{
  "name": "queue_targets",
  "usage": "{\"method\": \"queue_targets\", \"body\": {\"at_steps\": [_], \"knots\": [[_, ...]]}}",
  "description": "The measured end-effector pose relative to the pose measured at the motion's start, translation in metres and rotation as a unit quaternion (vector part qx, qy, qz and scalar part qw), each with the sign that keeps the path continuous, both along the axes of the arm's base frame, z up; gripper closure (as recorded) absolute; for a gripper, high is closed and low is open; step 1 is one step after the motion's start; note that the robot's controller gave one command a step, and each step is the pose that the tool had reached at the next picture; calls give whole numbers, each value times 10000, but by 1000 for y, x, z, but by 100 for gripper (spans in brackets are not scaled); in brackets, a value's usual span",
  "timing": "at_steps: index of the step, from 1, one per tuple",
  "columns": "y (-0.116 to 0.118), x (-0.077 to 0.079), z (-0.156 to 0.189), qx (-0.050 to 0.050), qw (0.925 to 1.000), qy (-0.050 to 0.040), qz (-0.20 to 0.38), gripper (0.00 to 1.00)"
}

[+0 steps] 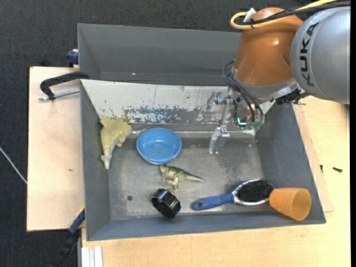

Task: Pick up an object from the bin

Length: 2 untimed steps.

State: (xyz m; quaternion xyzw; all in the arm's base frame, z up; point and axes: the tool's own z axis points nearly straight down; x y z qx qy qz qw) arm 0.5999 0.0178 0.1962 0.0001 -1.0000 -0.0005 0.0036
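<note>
The gripper [219, 141] hung low over bare floor in the far right part of the bin [167, 52], close to the far wall, and whether it was spread or closed could not be told. A blue bowl [158, 145] sat just to its left, and a blue-handled hairbrush [233, 195] lay nearer. A small green dinosaur [177, 175], a black cap [166, 203], a tipped orange cup [292, 203] and a larger pale dinosaur [113, 138] by the left wall lay well apart from it.

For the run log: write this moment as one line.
hand: over bare floor near back wall | nearest: blue bowl | front right: hairbrush, orange cup | pick: not yet made
</note>
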Motion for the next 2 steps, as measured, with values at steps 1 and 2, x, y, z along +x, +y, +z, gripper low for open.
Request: {"method": "queue_targets", "body": {"at_steps": [1,2], "knots": [[36,-8,-117,-9,9989,-45,466,0],[57,-37,-121,-9,9980,-127,625,0]]}}
